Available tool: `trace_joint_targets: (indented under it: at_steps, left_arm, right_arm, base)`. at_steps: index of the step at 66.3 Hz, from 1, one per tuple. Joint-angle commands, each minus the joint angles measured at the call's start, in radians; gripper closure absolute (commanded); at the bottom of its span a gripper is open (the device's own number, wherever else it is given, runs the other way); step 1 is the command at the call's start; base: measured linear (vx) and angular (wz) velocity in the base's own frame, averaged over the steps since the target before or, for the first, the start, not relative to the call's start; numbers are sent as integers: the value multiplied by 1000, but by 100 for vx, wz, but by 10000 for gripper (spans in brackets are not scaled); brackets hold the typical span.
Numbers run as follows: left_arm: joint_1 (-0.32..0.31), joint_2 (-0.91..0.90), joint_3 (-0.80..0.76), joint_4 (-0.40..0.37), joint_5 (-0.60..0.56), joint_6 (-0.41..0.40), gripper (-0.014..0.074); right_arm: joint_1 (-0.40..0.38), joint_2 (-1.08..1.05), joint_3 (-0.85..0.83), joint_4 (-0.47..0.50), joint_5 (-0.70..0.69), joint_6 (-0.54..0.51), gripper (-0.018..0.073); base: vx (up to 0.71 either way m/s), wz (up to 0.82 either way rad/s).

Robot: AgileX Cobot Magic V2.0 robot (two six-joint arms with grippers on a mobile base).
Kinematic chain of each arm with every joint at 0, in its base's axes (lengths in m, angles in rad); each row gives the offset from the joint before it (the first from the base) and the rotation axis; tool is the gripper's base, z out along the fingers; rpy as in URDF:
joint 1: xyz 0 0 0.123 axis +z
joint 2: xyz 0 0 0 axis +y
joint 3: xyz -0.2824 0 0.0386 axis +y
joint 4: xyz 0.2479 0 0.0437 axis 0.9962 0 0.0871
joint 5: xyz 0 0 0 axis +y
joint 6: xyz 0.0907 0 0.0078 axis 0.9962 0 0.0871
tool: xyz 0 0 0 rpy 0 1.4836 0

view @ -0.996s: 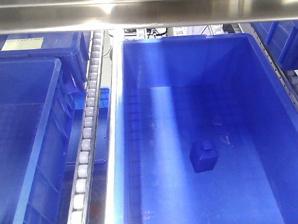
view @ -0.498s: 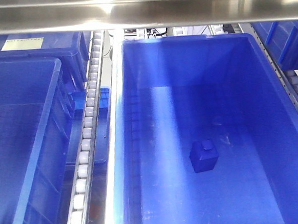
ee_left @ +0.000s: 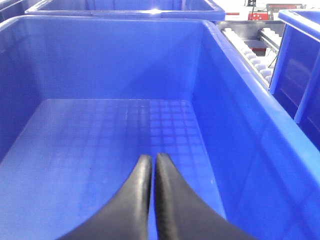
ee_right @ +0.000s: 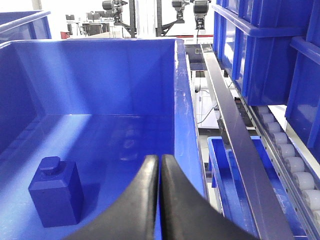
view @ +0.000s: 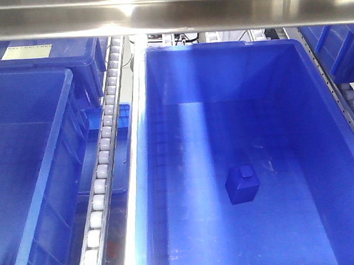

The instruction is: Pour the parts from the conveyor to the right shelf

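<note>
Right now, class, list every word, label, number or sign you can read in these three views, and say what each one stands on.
None can be read.
Pale label on the far left bin: blank or too blurred to read.
Red panel behind the rollers, left wrist view: too small to read.
Block and its bin: no markings visible.

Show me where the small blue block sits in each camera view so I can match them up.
Front view: the block stands upright on the floor of the large blue bin, right of centre, knob up.
Left wrist view: not in it; only an empty-looking bin behind the shut left claw.
Right wrist view: block at lower left, left of the shut right claw.
Shared landmark: white roller track.
</note>
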Motion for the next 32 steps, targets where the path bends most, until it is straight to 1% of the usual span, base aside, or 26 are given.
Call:
trace_joint_targets:
  at_steps: [1, 32]
  left_arm:
    - [-5, -11, -19, -8, -62, -8, 603]
    - [-5, -11, -19, -8, -62, -8, 603]
  right_arm:
    - [0, -6, 8, -6, -62, -7, 567]
    - [0, -6, 8, -6, -62, -7, 567]
  base:
    - [0, 0]
    - [0, 0]
